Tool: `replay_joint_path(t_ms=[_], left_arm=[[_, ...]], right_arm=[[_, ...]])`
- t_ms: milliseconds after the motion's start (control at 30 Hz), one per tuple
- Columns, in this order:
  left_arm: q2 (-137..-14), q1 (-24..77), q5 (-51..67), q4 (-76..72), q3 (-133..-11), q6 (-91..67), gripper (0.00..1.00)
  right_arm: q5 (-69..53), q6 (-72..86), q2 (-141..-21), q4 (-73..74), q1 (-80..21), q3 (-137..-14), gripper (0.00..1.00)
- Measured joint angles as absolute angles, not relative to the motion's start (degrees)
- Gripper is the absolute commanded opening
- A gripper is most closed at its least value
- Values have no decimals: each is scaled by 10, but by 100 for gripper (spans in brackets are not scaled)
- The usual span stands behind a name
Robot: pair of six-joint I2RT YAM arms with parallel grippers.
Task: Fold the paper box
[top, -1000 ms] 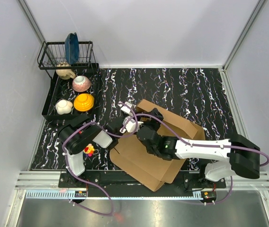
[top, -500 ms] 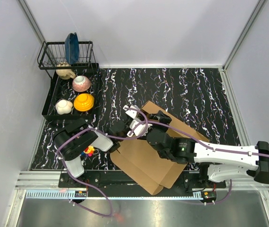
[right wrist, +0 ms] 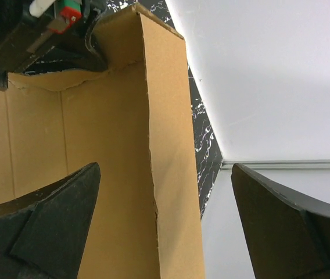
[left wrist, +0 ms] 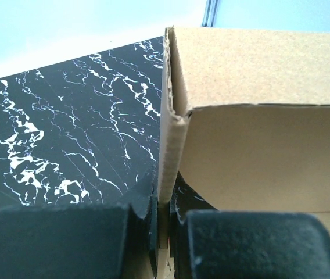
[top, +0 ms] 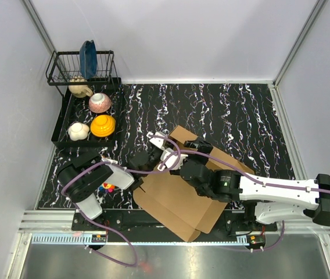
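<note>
The paper box (top: 176, 200) lies partly folded on the black marbled tabletop (top: 240, 116), in the lower middle of the overhead frame, with its long axis slanting from upper left to lower right. The left claw (left wrist: 164, 216) is closed tight on the thin edge of one raised side wall, which runs straight up the middle of its own view. The right claw (right wrist: 165, 229) stands wide open and holds nothing. That same upright wall rises between its fingers, slightly closer to the finger in the lower right of the frame and clear of the one in the lower left. The near finger is not touching the cardboard. The right claw looks best placed to press this wall over.
</note>
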State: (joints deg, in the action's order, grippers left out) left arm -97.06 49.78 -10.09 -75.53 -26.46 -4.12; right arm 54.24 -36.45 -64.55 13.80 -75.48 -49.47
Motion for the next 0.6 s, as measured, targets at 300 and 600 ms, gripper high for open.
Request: replay_joint_path(t_ms=[300, 600], left_arm=[[-940, 495, -121, -752, -209, -89, 0], [-921, 509, -153, -743, -200, -111, 0]], right_arm=[[603, -367, -698, 116, -752, -501, 100], [667, -370, -748, 88, -730, -557, 100]])
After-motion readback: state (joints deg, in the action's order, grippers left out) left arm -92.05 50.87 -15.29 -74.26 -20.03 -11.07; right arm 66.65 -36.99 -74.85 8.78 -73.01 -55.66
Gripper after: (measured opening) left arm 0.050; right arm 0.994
